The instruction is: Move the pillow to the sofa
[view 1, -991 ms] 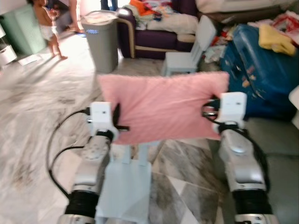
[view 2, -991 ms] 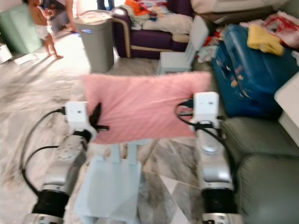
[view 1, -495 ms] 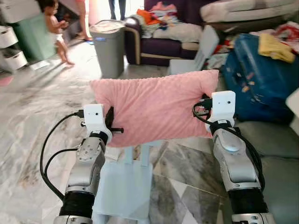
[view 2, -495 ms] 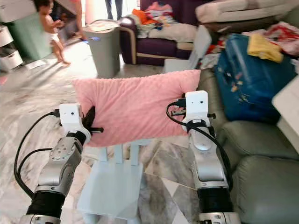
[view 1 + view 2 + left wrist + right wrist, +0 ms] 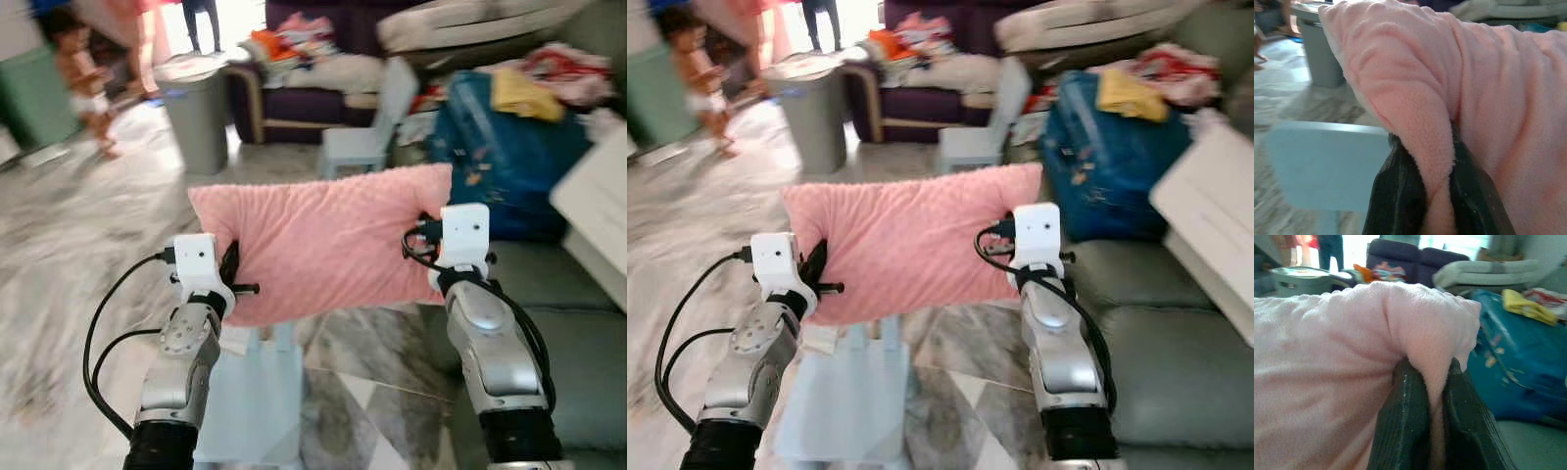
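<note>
A pink fleece pillow (image 5: pixel 328 240) hangs stretched between my two arms at chest height, above a pale blue child's chair (image 5: pixel 260 392). My left gripper (image 5: pixel 232 266) is shut on the pillow's left edge, and its black fingers (image 5: pixel 1400 196) pinch a fold of the fabric. On the opposite edge my right gripper (image 5: pixel 423 235) is shut too, its fingers (image 5: pixel 1405 421) squeezing the pink corner. A grey-green sofa (image 5: pixel 1176 333) lies at my right, its seat cushion just beyond my right arm.
A blue suitcase (image 5: pixel 509 147) with a yellow cloth stands ahead right, a second pale blue chair (image 5: pixel 367 137) beyond the pillow. A grey bin (image 5: pixel 196 108) and a dark purple sofa (image 5: pixel 304 93) piled with clothes stand farther back. A small child (image 5: pixel 83 88) stands far left on the marble floor.
The camera has swung to the right, bringing the grey-green sofa further into view. Both grippers keep the same hold on the pillow, which sits slightly lower in the picture.
</note>
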Tool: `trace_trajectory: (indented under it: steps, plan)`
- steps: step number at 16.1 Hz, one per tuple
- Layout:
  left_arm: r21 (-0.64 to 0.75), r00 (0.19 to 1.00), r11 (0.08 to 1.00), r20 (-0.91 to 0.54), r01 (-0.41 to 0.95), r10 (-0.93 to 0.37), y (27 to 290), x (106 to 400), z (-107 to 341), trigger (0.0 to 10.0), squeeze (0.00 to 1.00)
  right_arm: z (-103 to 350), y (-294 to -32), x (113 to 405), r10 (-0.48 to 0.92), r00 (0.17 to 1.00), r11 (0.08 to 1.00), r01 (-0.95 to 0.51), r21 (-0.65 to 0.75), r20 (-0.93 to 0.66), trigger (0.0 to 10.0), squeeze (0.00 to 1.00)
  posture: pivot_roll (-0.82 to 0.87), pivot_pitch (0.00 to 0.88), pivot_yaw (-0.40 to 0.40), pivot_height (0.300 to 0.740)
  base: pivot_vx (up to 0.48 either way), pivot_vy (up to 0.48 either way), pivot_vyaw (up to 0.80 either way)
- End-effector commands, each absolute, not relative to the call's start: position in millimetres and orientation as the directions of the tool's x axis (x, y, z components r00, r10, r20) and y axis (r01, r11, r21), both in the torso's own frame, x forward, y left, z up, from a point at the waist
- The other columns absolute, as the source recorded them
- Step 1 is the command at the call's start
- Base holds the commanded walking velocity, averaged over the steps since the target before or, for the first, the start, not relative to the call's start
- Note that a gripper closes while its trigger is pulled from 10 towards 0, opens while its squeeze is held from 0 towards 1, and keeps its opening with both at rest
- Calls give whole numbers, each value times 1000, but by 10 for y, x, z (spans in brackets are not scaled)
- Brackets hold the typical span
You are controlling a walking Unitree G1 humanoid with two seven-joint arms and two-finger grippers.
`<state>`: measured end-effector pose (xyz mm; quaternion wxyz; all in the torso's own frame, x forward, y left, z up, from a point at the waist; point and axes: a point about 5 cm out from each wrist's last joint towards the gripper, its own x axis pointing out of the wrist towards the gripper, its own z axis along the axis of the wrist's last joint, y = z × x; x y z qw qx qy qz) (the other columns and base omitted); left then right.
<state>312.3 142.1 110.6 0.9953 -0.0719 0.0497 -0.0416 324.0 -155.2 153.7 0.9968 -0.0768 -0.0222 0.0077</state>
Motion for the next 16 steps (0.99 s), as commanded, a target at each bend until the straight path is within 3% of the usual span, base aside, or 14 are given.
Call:
trace_trajectory:
  steps: [1,9,13,16]
  plan:
    - [-148,992,985,-71,93,-104,1392,3125,1177,10000,0,1654,-1571,3228,19,996,988,-6,-157,85,10000,0,-30,0,-8,740,0,0,-788]
    - [-162,989,981,-82,105,-120,1353,3110,1177,10000,0,1645,-1583,3207,19,997,987,-7,-161,72,10000,0,-38,0,-10,740,0,0,-783]
    - [-170,989,979,-85,108,-124,1341,3117,1181,10000,0,1663,-1575,3209,27,997,986,-14,-164,79,10000,0,-38,0,-12,740,0,0,0]
    - [-172,988,979,-85,111,-127,1336,3119,1185,10000,0,1668,-1575,3211,30,996,986,-16,-166,80,10000,0,-40,0,-14,740,0,314,0]
